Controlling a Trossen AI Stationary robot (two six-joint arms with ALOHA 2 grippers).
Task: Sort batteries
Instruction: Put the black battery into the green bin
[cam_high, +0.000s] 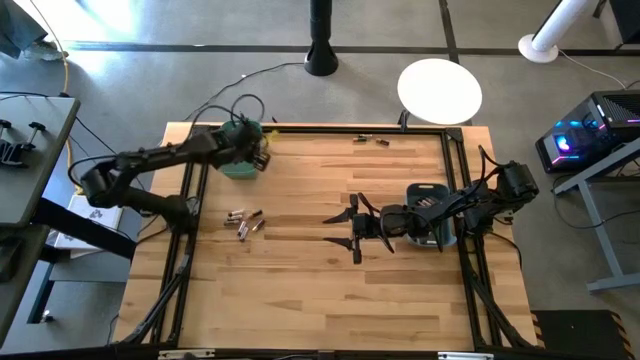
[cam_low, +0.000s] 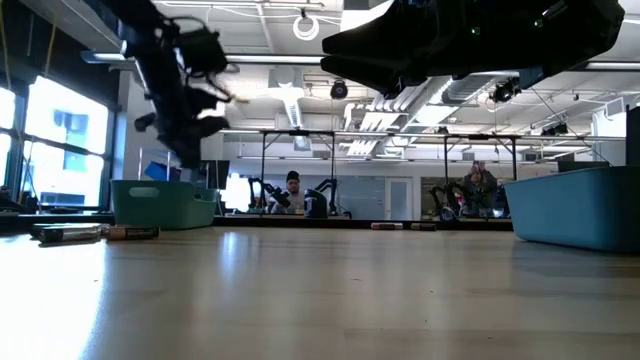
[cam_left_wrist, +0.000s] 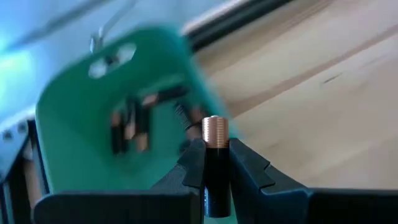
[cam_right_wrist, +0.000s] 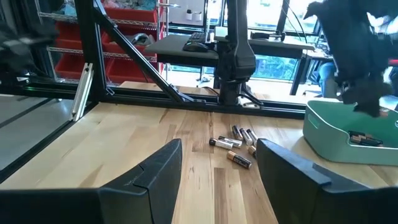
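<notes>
The left gripper (cam_left_wrist: 211, 165) has its two fingers (cam_left_wrist: 194, 163) squeezed tight on one battery (cam_left_wrist: 215, 155). The battery stands up between them, with its copper end poking out on top. It hangs over the green bin (cam_high: 240, 160), which sits near the far left corner of the table (cam_high: 330, 290). A few batteries already lie inside that bin.

I think the job now is to drop this battery in with the others. To do it well, the fingers should be right over the middle of the bin, not over its rim. Then they should open just a little, so the battery falls straight down and does not bounce out.

The left arm reaches from the left edge of the table toward the far left corner, with its wrist bent over the bin.

More batteries (cam_high: 244, 221) wait in a little pile on the wood, near the left edge and well apart from the bin. Two more (cam_high: 369, 140) lie by the far edge.

The right gripper (cam_high: 343, 229) waits near the middle of the table with its fingers half open and nothing in them. The blue bin (cam_high: 436, 238) sits under that arm by the right edge.
</notes>
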